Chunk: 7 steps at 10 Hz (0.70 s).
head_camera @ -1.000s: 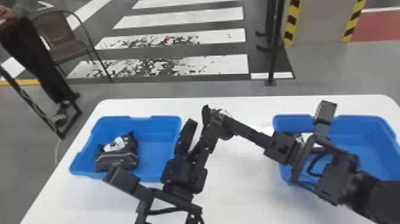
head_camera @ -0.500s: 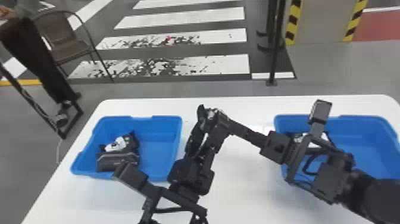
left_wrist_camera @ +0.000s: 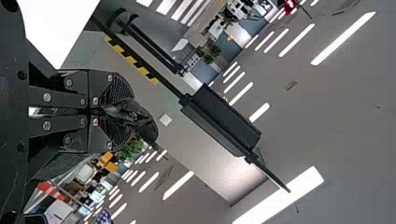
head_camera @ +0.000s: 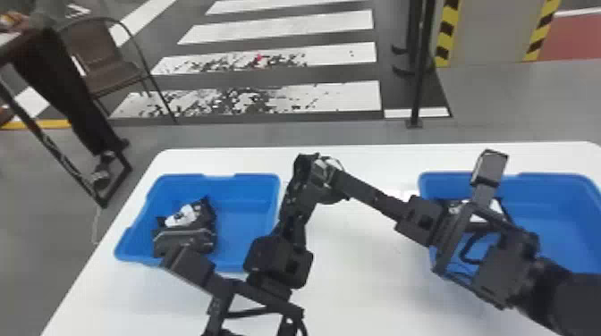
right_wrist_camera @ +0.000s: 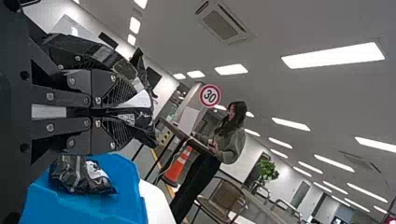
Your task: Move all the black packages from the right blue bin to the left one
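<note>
Two claws [head_camera: 330, 181], one shared package [right_wrist_camera: 141, 116], two blue bins [head_camera: 243, 214]

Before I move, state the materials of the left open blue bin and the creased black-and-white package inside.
Left blue bin: probably moulded plastic, smooth, faintly shiny, judging by its rounded corners and rim. Creased package: likely thin plastic film, glossy, given its wrinkles and highlights.

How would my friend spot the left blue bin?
On the white table, look to the end nearer the brown chair. The left blue bin sits there, black packaging lying in its left half. The right blue bin instead has the robot's right arm crossing above it.
</note>
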Each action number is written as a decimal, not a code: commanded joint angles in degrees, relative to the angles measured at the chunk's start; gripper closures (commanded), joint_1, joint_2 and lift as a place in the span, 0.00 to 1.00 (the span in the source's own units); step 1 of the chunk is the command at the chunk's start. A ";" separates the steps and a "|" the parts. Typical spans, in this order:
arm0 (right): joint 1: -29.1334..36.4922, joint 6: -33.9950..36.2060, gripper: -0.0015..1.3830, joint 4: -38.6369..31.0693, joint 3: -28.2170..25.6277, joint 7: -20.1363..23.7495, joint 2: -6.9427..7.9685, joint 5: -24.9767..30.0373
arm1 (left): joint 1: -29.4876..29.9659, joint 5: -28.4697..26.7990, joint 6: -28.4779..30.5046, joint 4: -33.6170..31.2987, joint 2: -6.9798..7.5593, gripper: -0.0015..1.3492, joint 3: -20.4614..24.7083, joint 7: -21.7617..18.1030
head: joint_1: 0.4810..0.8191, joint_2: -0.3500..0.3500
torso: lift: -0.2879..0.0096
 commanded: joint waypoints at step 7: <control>6.07 -2.34 0.12 -2.24 -8.13 0.09 -0.23 11.19 | -10.64 -30.97 1.17 26.15 -3.82 0.90 27.51 4.31 | 0.63 1.00 | 0.45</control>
